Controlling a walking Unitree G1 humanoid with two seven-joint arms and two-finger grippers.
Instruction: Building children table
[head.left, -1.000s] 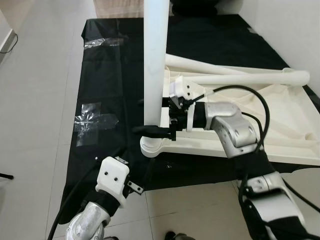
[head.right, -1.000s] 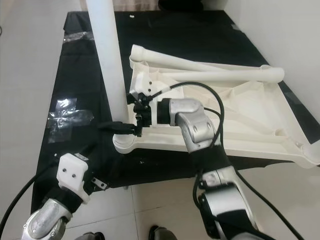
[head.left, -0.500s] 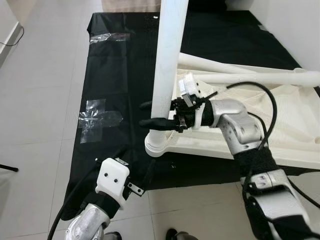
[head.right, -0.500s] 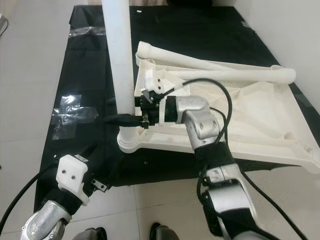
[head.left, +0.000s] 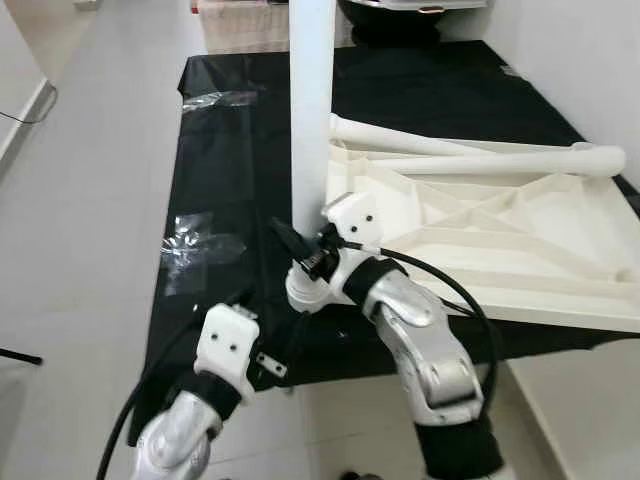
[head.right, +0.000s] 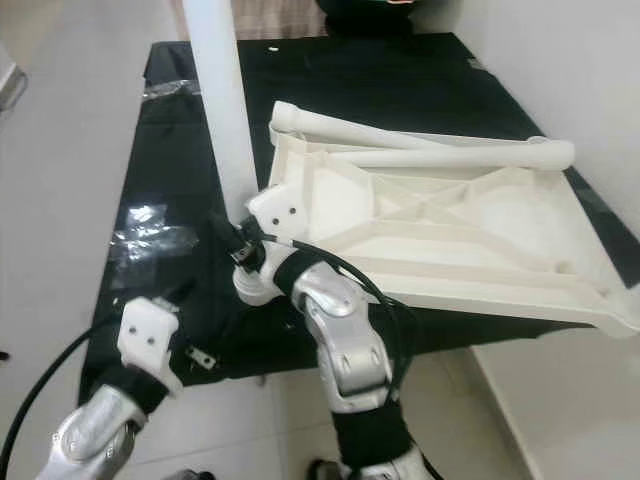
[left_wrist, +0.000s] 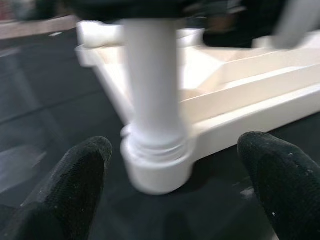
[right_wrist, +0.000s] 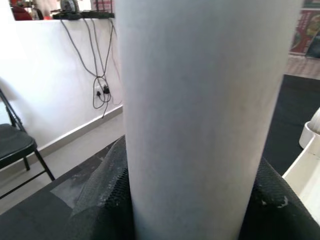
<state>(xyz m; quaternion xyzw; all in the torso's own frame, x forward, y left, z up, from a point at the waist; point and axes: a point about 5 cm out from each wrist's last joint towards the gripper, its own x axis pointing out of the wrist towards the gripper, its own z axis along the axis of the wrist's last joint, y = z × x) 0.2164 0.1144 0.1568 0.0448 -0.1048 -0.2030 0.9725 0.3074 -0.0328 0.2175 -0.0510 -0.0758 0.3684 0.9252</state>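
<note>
- Left gripper (left_wrist: 170, 195) hangs low at the near left, over the near edge of the black mat (head.left: 215, 130), with its two black fingers (left_wrist: 75, 175) spread wide and holding nothing; in the left wrist view they frame the base of the upright leg from a little way off.
- Clear tape patches (head.left: 200, 245) are stuck to the mat further left, well apart from the table parts.
- Upright white table leg (head.left: 312, 110) stands in the corner socket (head.left: 308, 292) at the near left corner of the overturned table top, vertical and running out of the top of the head views.
- Right gripper (head.left: 297, 250) reaches in from the near side, its silver arm bent across the front of the table top, and pinches the lower part of the upright leg just above the socket; the right wrist view shows the leg's white shaft pressed between the two black fingers (right_wrist: 95, 200).
- Overturned white table top (head.left: 500, 250) lies flat on the mat to the right, ribbed underside up.
- Two loose white legs (head.left: 470, 155) lie across its far edge, nearly touching each other.
- Far off in the right wrist view, a white wall with hanging cables (right_wrist: 97, 55) and a black chair (right_wrist: 17, 145) can be made out.
</note>
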